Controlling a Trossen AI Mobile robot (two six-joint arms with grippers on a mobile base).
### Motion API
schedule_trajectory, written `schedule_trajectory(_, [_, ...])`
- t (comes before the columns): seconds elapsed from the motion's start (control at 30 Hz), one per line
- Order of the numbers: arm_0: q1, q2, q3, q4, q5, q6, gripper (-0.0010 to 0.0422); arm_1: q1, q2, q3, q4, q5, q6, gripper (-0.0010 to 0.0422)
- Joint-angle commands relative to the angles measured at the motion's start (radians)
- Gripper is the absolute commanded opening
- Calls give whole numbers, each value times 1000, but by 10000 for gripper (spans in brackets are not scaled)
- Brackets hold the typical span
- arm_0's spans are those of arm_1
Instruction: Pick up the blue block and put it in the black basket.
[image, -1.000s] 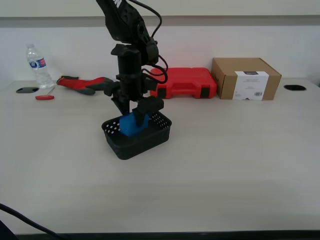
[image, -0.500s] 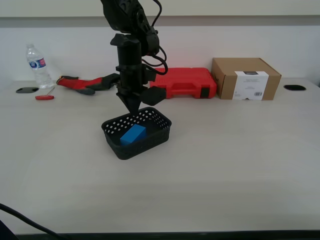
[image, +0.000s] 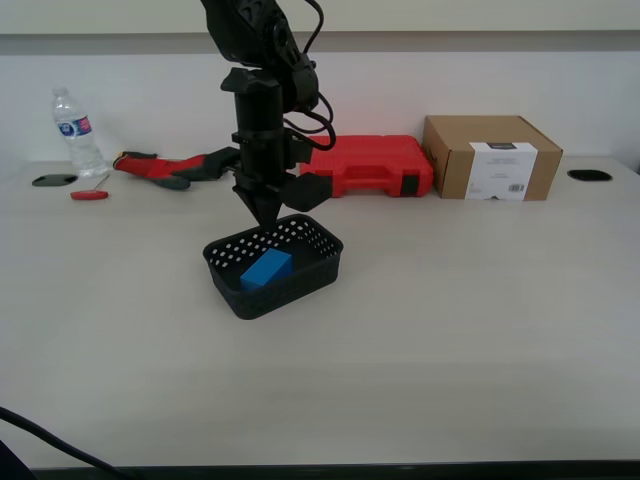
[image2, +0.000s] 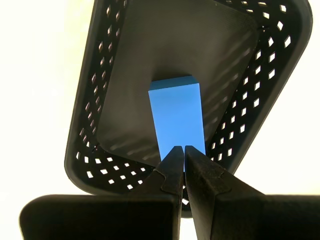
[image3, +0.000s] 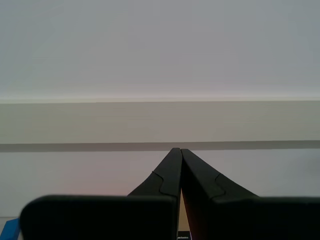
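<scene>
blue block (image: 265, 268) lying flat inside the black basket (image: 315, 270) mid-frame on the surface (image: 450, 320), my first claw (image: 268, 218) pinched closed and empty just above it, my second claw (image3: 180, 150) closed too, facing a wall

Black arm (image: 262, 110), looped black cables (image: 312, 100), tapered matte-black claw (image: 270, 212)
</scene>
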Motion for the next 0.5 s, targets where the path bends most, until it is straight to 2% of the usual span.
schedule_trajectory(0.03, [1, 0, 2, 3, 0, 0, 0, 0, 0, 0, 3, 5, 0, 0])
schedule_trajectory(0.5, [1, 0, 2, 3, 0, 0, 0, 0, 0, 0, 29, 5, 0, 0])
